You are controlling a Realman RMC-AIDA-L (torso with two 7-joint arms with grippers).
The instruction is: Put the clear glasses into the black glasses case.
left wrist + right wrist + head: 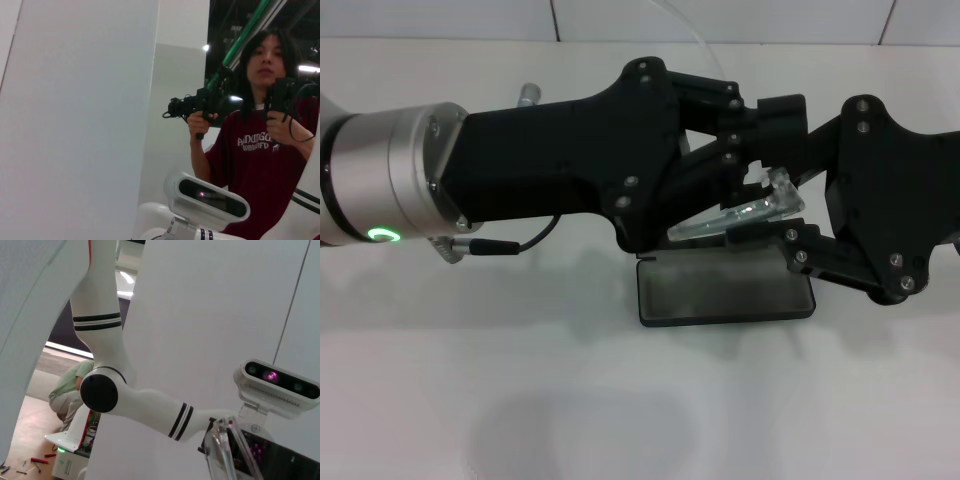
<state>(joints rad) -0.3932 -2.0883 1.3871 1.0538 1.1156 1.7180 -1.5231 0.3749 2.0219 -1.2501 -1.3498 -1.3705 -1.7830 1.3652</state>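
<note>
The clear glasses (752, 208) hang tilted in the air just above the black glasses case (725, 290), which lies open on the white table with its grey lining up. My left gripper (745, 170) reaches in from the left, its fingers closed in on the glasses' upper part. From the right comes my right gripper (788, 178), its fingers (802, 250) closed on the glasses' end. A clear piece of the glasses (225, 450) shows close up in the right wrist view. Neither the glasses nor the case appears in the left wrist view.
A black cable (510, 245) loops under the left wrist. A small metal fitting (528, 95) sits behind the left arm. The white table (620, 400) stretches toward me in front of the case. A person (260, 140) holding control handles stands beyond the robot.
</note>
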